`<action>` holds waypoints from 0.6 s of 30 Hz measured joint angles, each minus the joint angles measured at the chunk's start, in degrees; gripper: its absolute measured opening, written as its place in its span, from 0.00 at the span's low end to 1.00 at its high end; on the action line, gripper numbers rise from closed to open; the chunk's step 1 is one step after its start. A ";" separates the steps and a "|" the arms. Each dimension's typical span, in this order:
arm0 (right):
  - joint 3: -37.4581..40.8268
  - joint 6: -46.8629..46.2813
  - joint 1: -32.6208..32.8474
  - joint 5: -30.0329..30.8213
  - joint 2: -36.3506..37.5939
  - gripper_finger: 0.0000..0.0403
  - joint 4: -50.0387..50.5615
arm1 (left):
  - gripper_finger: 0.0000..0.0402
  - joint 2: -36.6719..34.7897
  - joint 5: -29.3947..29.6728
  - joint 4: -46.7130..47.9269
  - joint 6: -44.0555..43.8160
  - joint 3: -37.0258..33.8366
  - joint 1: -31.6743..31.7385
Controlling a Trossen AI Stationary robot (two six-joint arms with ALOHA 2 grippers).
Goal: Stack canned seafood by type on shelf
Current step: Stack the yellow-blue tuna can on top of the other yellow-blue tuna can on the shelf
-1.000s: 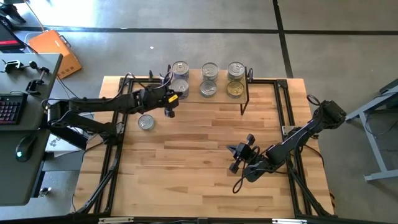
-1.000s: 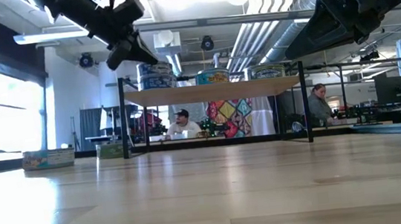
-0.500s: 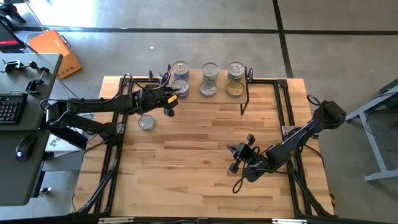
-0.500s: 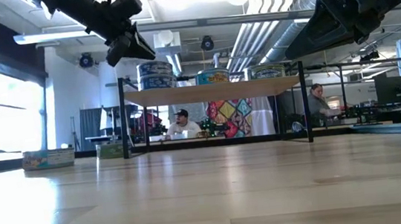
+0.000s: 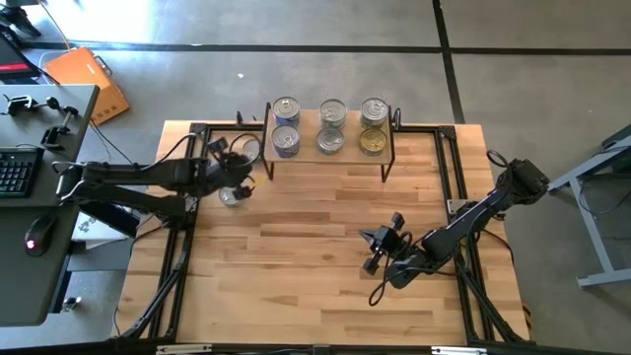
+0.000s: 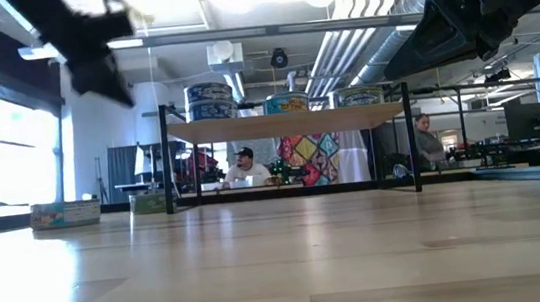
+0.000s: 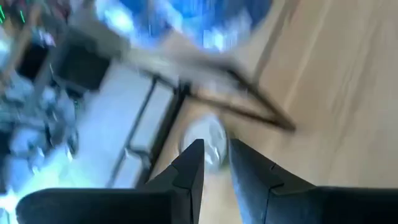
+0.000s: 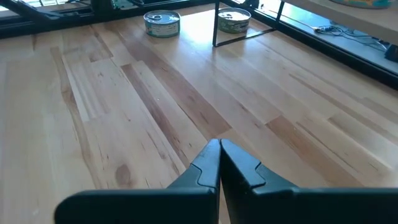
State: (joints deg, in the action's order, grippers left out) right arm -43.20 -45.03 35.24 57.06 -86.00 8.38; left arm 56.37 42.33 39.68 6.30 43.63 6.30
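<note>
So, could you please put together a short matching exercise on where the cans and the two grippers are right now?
Things:
1. gold-lidded can
2. loose silver can
3. right gripper
4. left gripper

Places or states:
A. shut, above bare tabletop
B. on the shelf, at the end nearer the right arm
C. slightly open, above a loose can
D. on the tabletop, off the shelf, on the left arm's side

Pairs: 1-B, 2-D, 3-A, 4-C
</note>
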 joint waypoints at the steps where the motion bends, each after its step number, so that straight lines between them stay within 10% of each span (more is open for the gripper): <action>1: 0.00 0.04 0.00 0.06 0.00 0.00 0.02 | 0.16 -0.93 -0.05 0.78 -2.29 -1.56 0.17; 18: -0.02 0.42 -2.16 0.82 0.02 0.00 0.55 | 0.15 -0.29 -15.47 -5.52 5.05 -7.48 13.78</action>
State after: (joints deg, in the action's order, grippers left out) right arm -43.22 -44.61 33.08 57.88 -85.97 8.94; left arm 56.07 26.87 34.16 11.35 36.15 20.07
